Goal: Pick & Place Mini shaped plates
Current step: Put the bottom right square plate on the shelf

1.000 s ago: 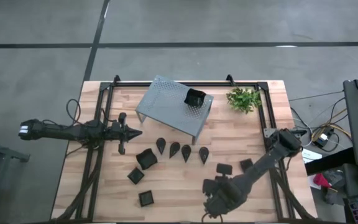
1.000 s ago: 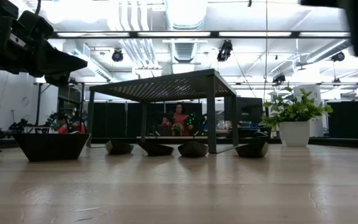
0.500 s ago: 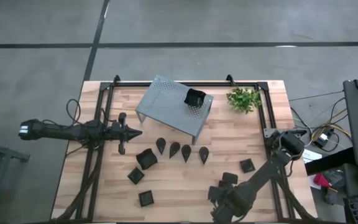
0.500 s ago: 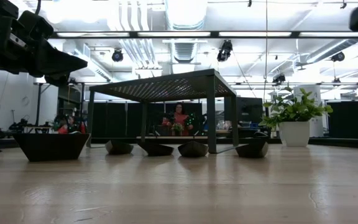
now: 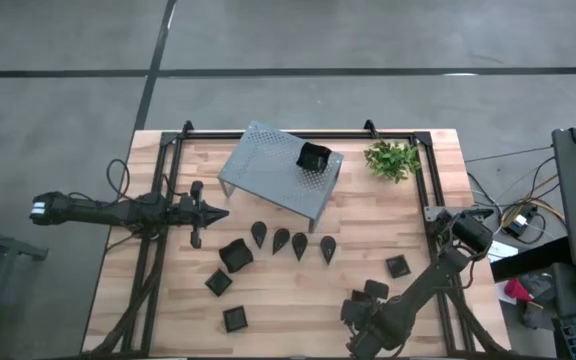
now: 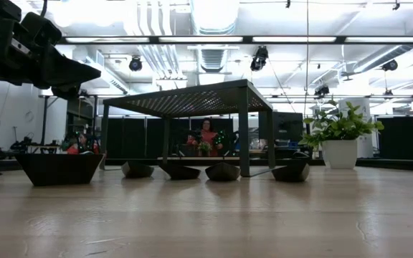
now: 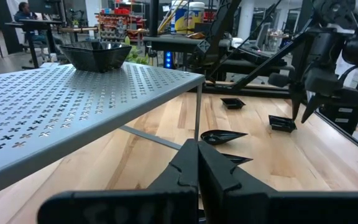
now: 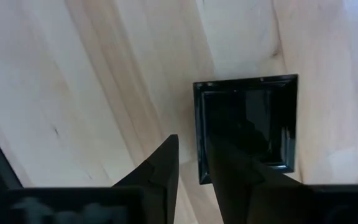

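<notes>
Black square mini plate (image 8: 247,127) lying flat on the wooden counter (image 5: 268,300) at five o'clock, under the right pincer (image 8: 191,163): narrow gap, one finger over the rim. Pick step, likely; next, lowering and pinching. Left pincer (image 7: 197,163) closed, waiting at nine o'clock.

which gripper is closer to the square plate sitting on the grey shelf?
Left. The left gripper waits beside the grey shelf holding the square plate; the right gripper is at the table's near edge.
</notes>
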Controlling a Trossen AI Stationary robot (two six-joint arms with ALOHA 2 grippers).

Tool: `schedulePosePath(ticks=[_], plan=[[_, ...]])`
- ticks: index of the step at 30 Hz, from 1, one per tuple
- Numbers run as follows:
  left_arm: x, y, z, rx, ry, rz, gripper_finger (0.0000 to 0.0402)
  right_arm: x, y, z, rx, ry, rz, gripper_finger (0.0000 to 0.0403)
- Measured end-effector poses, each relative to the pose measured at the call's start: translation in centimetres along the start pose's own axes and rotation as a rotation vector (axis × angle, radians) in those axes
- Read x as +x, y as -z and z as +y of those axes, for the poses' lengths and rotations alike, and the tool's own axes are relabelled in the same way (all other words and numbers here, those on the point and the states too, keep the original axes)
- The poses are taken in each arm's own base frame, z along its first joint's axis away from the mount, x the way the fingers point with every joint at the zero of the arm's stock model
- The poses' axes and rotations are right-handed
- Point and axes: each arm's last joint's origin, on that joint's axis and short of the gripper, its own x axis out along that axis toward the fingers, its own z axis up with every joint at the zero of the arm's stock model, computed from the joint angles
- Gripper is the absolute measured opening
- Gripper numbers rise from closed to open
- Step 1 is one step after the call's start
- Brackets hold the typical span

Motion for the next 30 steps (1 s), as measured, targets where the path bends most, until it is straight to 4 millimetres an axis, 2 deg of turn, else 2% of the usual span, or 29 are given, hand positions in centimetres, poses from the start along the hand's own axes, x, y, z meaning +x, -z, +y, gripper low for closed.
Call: schedulePosePath(ticks=[8, 17, 30], plan=[[0.0, 0.0, 0.0, 0.0, 0.0, 0.001, 0.0, 0.3, 0.2, -0.2, -0.005, 0.011, 0.004, 0.0098], [0.0, 0.0, 0.0, 0.0, 0.0, 0.002, 0.0, 1.1, 0.6, -0.4, 0.026, 0.016, 0.005, 0.0091], [0.0, 0.0, 0.0, 0.0, 0.0, 0.002, 0.0, 1.6, 0.8, -0.8, 0.041, 0.037, 0.012, 0.0047]])
